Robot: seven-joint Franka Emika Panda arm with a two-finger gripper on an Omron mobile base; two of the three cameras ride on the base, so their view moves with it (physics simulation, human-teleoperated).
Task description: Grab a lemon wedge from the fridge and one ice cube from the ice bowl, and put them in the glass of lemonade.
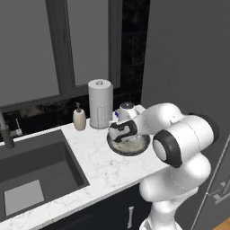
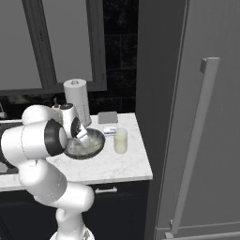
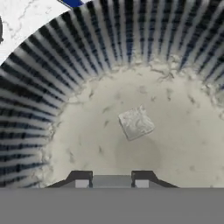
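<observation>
The dark two-finger gripper [image 3: 111, 180] hung inside the wide ribbed dark-grey ice bowl [image 3: 65, 57], low enough for picking. Its tips stood close together, with something pale grey between them; I could not tell if it was a grip. One pale speckled ice cube [image 3: 136, 122] lay just ahead of the tips. Beside the bowl waited one clear glass of lemonade [image 2: 120, 140], near for dropping. Farther off stood one closed tall grey fridge [image 2: 201, 140].

We are seeing a dark-grey ribbed ice bowl [image 3: 39, 87] holding pale speckled contents, pale yellow lemonade in the clear glass [image 2: 120, 140], and white marbled counter [image 1: 108, 168].
</observation>
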